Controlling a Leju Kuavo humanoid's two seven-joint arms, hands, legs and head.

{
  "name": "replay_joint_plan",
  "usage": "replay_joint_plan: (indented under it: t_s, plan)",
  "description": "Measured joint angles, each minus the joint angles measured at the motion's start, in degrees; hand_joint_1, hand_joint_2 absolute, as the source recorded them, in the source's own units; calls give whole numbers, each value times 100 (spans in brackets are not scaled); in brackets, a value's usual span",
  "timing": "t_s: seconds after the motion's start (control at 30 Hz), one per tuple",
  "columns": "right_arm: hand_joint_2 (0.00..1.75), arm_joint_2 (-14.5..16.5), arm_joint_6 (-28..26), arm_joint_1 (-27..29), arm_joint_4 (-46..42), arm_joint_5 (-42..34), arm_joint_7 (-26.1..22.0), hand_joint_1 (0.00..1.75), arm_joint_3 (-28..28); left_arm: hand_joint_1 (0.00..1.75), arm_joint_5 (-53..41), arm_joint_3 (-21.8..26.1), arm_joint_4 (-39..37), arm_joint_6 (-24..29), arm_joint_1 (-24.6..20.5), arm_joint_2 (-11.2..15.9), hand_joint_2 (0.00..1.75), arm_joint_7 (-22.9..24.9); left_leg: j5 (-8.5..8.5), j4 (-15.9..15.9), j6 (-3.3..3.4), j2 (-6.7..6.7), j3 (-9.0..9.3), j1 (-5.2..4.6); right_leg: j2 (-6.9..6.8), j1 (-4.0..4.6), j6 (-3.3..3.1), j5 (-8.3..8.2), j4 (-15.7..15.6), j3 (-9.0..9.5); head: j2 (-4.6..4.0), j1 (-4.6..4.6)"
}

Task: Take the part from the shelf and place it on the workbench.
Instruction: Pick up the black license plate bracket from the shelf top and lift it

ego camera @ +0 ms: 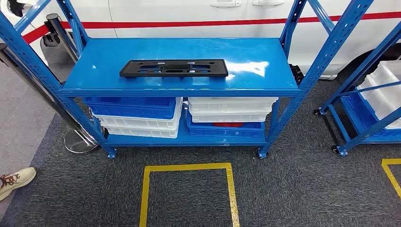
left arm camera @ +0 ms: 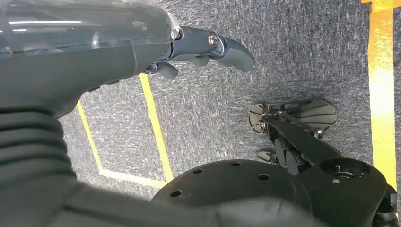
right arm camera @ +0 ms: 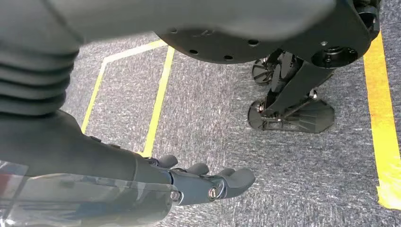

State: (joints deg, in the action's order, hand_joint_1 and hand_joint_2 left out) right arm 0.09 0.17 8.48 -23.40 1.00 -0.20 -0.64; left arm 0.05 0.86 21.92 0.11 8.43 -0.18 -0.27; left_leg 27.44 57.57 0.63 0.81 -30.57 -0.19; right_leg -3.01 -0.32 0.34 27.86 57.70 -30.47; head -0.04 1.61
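A flat black rectangular part (ego camera: 173, 68) with cut-outs lies on the top board of the blue shelf (ego camera: 118, 52), toward its front and left of middle. My left hand (left arm camera: 198, 49) hangs over the grey carpet in the left wrist view, fingers stretched out and holding nothing. In the right wrist view my right hand (right arm camera: 208, 182) hangs the same way above the carpet, fingers extended and empty. Both hands are far from the part.
Blue and white bins (ego camera: 142, 113) are stacked on the shelf's lower level. A second blue rack (ego camera: 373, 99) with white bins stands at right. Yellow tape (ego camera: 187, 168) marks a square on the carpet before the shelf. A person's shoe (ego camera: 16, 179) and a stanchion base (ego camera: 80, 142) sit at left.
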Motion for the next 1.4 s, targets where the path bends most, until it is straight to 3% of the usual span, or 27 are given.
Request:
replay_joint_plan:
  t_s: [0.63, 0.67, 0.77, 0.8, 0.83, 0.97, 1.1, 1.17, 1.23, 1.3, 1.33, 1.37, 1.4]
  plan:
    - [175, 181, 295, -542, 505, 2670, 311, 0, -2299, 0, 112, 721, -310, 301, -483, 20, 175, -627, 0, 0, 0, -1, 12, 0, 0, 0, 0, 0, 2, 4, 0, -1]
    - [131, 198, 312, -574, 538, 2833, 313, 0, -2442, 0, 113, 773, -342, 321, -511, 20, 131, -663, 0, 0, 0, -1, 12, 0, 0, 0, 0, 0, 2, 4, 0, -1]
    - [131, 257, 372, -667, 632, 3305, 296, 0, -2862, 0, 115, 918, -429, 377, -594, 20, 0, -775, 0, 0, 0, -1, 12, 0, 0, 0, 0, 0, 2, 4, 0, 1]
    - [175, 280, 404, -696, 662, 3458, 265, 0, -2992, 0, 115, 962, -456, 385, -621, 20, 0, -815, 0, 0, 0, -1, 12, 0, 0, 0, 0, 0, 2, 5, 0, 0]
    - [175, 302, 438, -723, 687, 3599, 213, 0, -3112, 0, 115, 998, -479, 388, -646, 20, 0, -857, 0, 0, 0, -1, 12, 0, 0, 0, 0, 0, 2, 5, -1, 1]
    - [0, 392, 612, -838, 753, 3990, -182, 0, -3444, 0, 108, 1102, -536, 377, -711, 24, 0, -990, 10, 21, 14, 2, 2, -19, -2, -20, 11, -8, -5, 5, -1, 1]
    - [0, 537, 877, -1081, 787, 4252, -794, 0, -3625, 0, 83, 1188, -590, 332, -764, 37, 0, -1092, 13, 21, 42, -6, -30, -35, -24, -38, 35, -18, -10, 6, 0, 1]
    - [0, 620, 1042, -1242, 751, 4309, -1135, 0, -3645, 0, 61, 1229, -626, 306, -802, 39, 0, -1138, -33, -53, 82, -25, 12, 8, 10, -38, 67, 24, 39, 1, 0, -1]
    - [0, 679, 1207, -1340, 641, 4243, -1424, 0, -3548, 0, 36, 1253, -640, 274, -839, 37, 0, -1169, -83, -128, 126, -53, 66, 53, 143, -43, 93, 257, 421, -162, 0, -10]
    - [0, 716, 1338, -1381, 486, 4080, -1620, 0, -3390, 0, 13, 1275, -656, 255, -870, 36, 0, -1192, -92, -136, 140, -105, 70, 52, 245, -66, 111, 590, 1169, -536, 0, -17]
    - [0, 732, 1392, -1388, 390, 3980, -1698, 0, -3303, 0, 4, 1288, -667, 249, -879, 36, 0, -1202, -88, -131, 135, -144, 72, 53, 256, -83, 125, 664, 1472, -705, -1, -19]
    - [0, 741, 1440, -1391, 287, 3875, -1772, 0, -3215, 0, -2, 1301, -678, 245, -880, 36, 0, -1211, -79, -123, 123, -182, 79, 59, 259, -101, 139, 625, 1591, -795, -1, -18]
    - [0, 748, 1482, -1395, 174, 3763, -1846, 0, -3121, 0, -6, 1312, -690, 241, -881, 34, 0, -1219, -63, -109, 100, -218, 89, 69, 260, -119, 151, 474, 1494, -785, 0, -19]
